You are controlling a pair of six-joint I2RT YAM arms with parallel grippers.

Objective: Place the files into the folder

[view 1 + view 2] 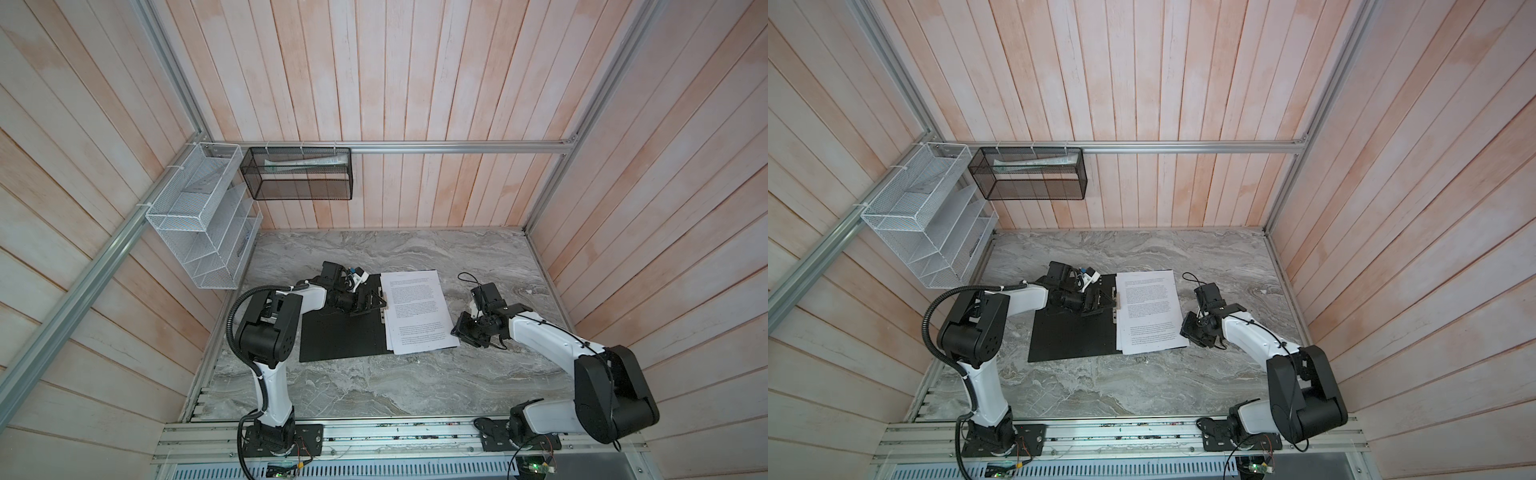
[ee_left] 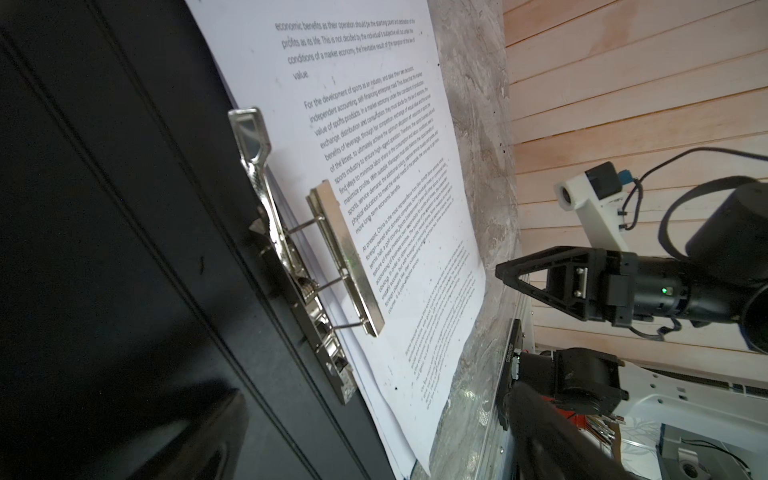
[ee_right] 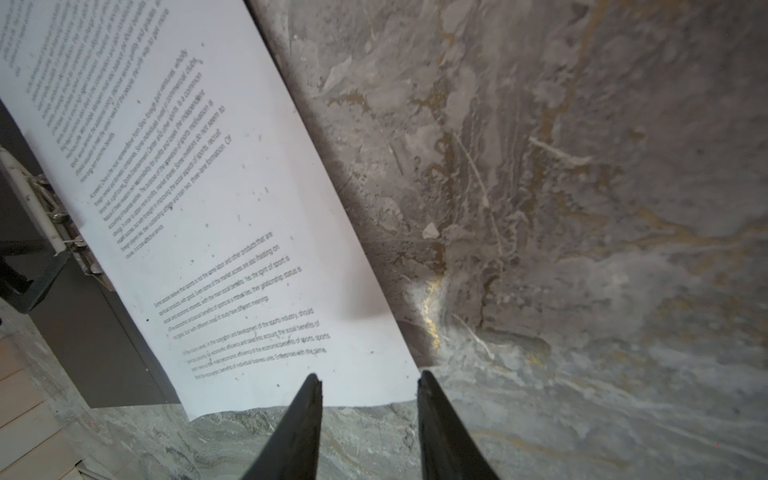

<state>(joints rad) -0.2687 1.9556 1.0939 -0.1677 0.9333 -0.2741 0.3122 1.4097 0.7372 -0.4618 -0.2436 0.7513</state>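
Observation:
The folder (image 1: 345, 336) lies open on the marble table, black inside up, in both top views (image 1: 1073, 336). The files (image 1: 415, 311), white printed sheets, lie stacked on its right half, their right side about flush with the folder's edge. The metal clip (image 2: 340, 266) has its flat bar over the sheets' left edge. My left gripper (image 1: 374, 305) hovers over the folder beside the clip, jaws wide open and empty (image 2: 374, 453). My right gripper (image 1: 457, 332) sits at the sheets' near right corner (image 3: 370, 376), jaws apart, nothing between them. That corner (image 3: 399, 374) lies just beyond the fingertips.
A white wire mesh organizer (image 1: 199, 216) hangs on the left wall. A black mesh basket (image 1: 299, 172) with rolled paper in it hangs on the back rail. Wooden walls close in three sides of the marble table (image 1: 415, 386). An aluminium rail (image 1: 395, 440) runs along the front.

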